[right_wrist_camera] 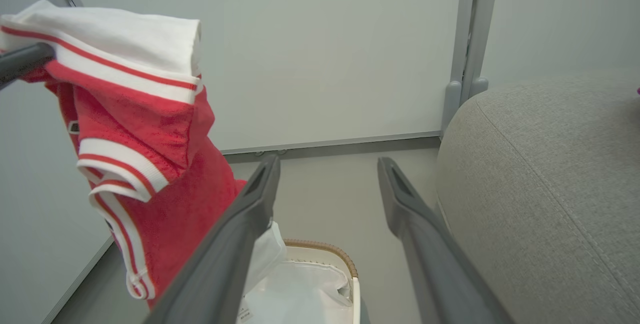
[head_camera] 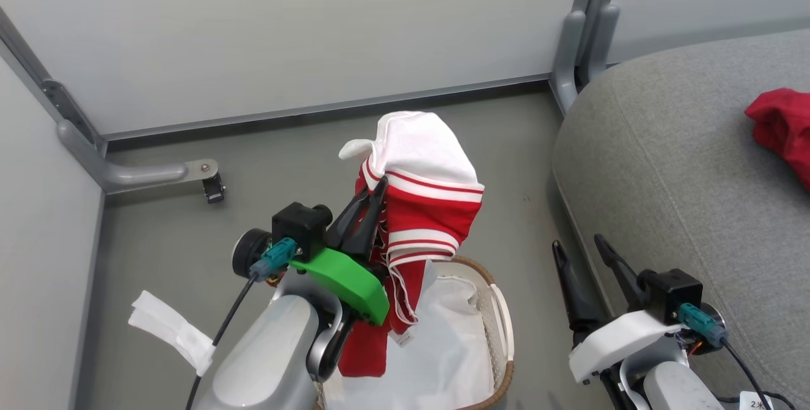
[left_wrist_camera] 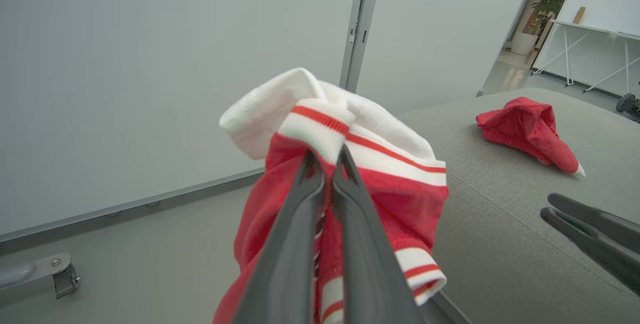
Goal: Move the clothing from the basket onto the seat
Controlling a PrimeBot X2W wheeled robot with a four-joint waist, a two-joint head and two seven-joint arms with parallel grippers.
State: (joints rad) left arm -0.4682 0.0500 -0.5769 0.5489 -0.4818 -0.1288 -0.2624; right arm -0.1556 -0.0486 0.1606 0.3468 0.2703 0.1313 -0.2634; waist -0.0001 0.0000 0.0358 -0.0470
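Observation:
A red garment with white panels and striped trim (head_camera: 425, 207) hangs above the basket (head_camera: 503, 315), and my left gripper (head_camera: 378, 192) is shut on its striped collar (left_wrist_camera: 320, 126). The same garment (right_wrist_camera: 145, 129) shows at the left of the right wrist view. A second red garment (head_camera: 781, 128) lies crumpled on the grey seat (head_camera: 671, 163), also seen in the left wrist view as a red heap (left_wrist_camera: 525, 131). My right gripper (head_camera: 579, 252) stands open beside the seat's edge with nothing between its fingers (right_wrist_camera: 250, 204). A white liner sheet (head_camera: 436, 347) fills the basket.
Pale partition walls with grey metal posts (head_camera: 585, 30) close in the corner behind the basket. A metal foot with a caster (head_camera: 212, 185) sticks out over the grey floor at the left. A strip of white tape (head_camera: 171, 331) hangs off my left arm's cable.

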